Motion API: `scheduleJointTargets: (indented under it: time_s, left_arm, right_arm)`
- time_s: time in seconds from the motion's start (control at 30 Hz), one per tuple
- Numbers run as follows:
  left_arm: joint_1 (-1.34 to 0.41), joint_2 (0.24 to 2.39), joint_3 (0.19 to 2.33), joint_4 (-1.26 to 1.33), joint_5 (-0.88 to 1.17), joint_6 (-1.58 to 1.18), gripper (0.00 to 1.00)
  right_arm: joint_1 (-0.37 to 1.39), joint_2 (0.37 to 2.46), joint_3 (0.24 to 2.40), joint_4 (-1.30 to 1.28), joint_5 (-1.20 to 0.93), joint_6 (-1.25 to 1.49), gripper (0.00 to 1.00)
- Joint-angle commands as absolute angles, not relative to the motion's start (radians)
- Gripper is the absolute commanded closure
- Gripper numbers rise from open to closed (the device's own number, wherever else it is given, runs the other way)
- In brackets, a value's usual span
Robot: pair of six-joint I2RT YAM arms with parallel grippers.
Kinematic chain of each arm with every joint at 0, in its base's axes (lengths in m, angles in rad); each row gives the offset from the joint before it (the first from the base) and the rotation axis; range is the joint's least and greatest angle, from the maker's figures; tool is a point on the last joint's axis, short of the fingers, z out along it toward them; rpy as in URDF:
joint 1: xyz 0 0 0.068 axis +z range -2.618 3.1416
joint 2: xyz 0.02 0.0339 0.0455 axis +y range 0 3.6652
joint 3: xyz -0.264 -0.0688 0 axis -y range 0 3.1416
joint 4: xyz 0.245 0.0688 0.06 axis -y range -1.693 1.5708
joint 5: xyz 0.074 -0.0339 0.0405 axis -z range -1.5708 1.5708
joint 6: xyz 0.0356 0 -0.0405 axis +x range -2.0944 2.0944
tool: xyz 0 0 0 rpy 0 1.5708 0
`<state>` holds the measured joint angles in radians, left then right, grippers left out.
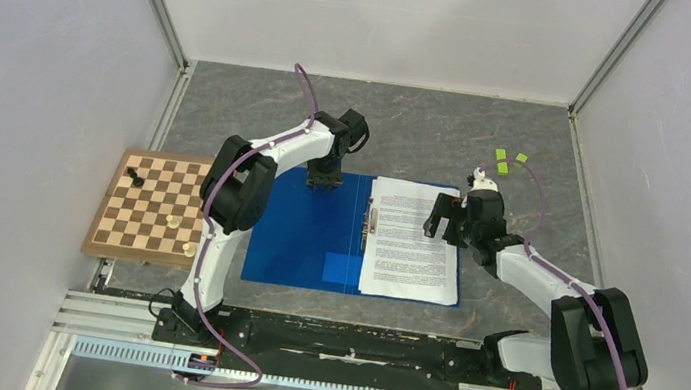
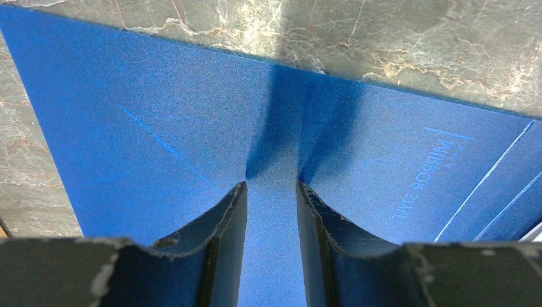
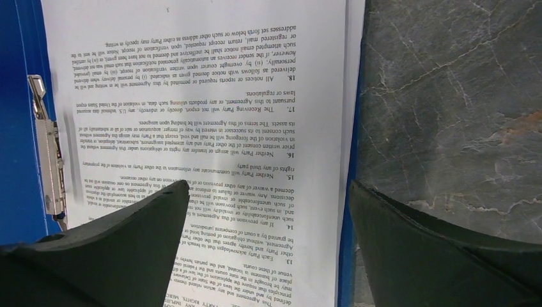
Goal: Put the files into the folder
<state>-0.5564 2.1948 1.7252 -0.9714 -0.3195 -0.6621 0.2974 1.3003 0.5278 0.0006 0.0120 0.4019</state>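
Top external — left arm (image 1: 272, 150) over folder (image 1: 296, 234), jaws ajar; right arm (image 1: 533, 270) over files (image 1: 412, 249), wide-open.

folder (image 2: 160, 128): matt blue plastic | files (image 3: 211, 96): white paper | clip (image 3: 50, 160): shiny metal

My left arm (image 1: 267, 149) reached forward over its bent elbow, and my left gripper (image 1: 325, 180) pointed straight down, jaws parted by a narrow gap. My right arm (image 1: 538, 271) stretched low and inward, and my right gripper (image 1: 446, 218) had its jaws spread wide.
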Motion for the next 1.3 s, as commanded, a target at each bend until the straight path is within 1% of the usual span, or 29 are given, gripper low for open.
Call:
scheduleJointTargets:
  time_s: [0.0, 0.63, 0.77, 1.0, 1.27]
  left_arm:
    - [-0.556, 2.233, 1.73, -0.958, -0.294, -0.668, 0.59]
    - [-0.555, 2.238, 1.736, -0.958, -0.291, -0.667, 0.59]
    - [-0.555, 2.239, 1.741, -0.957, -0.29, -0.665, 0.59]
    - [-0.556, 2.241, 1.743, -0.957, -0.287, -0.666, 0.59]
    - [-0.554, 2.226, 1.737, -0.958, -0.29, -0.671, 0.58]
  right_arm:
    - [0.302, 1.32, 0.522, 0.041, 0.005, 0.416, 0.02]
    - [0.309, 1.393, 0.522, 0.085, 0.004, 0.413, 0.02]
    - [0.323, 1.405, 0.528, 0.094, -0.029, 0.41, 0.02]
    - [0.345, 1.409, 0.536, 0.085, -0.006, 0.405, 0.02]
    - [0.343, 1.358, 0.541, 0.031, 0.087, 0.389, 0.02]
